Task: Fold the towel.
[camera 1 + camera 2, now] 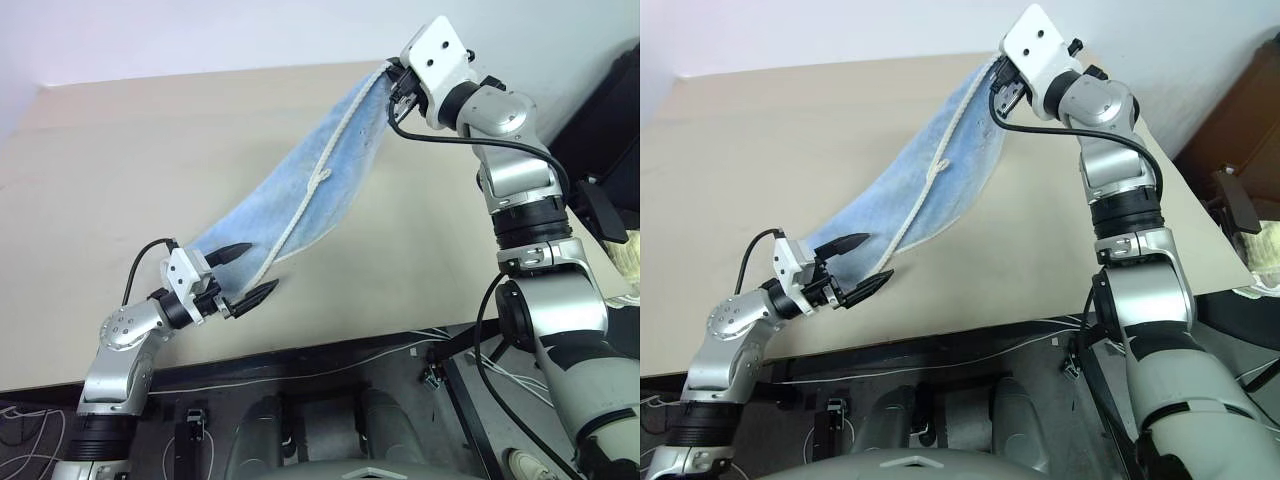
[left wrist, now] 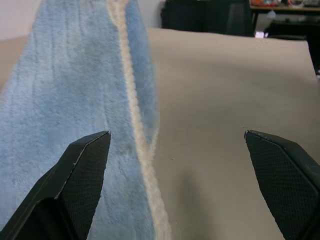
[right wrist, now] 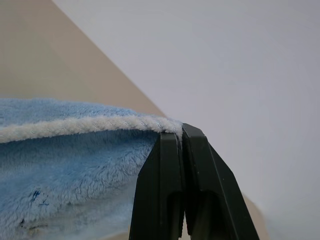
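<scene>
Low at the frame's lower left, the left end effector (image 1: 242, 274) gapes wide, holding nothing, its black fingers (image 2: 80, 185) flanking the bottom end of the towel (image 1: 300, 195). At upper right, the right end effector (image 1: 393, 82) is clamped tight on the towel's top corner at the whitish hem (image 3: 75, 126). Between them the blue cloth hangs in a slanting band over the tan counter (image 1: 130, 170).

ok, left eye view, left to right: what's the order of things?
left gripper, open, by the towel's lower end → towel, hanging slack up to the right → right gripper, shut on the towel's top corner
</scene>
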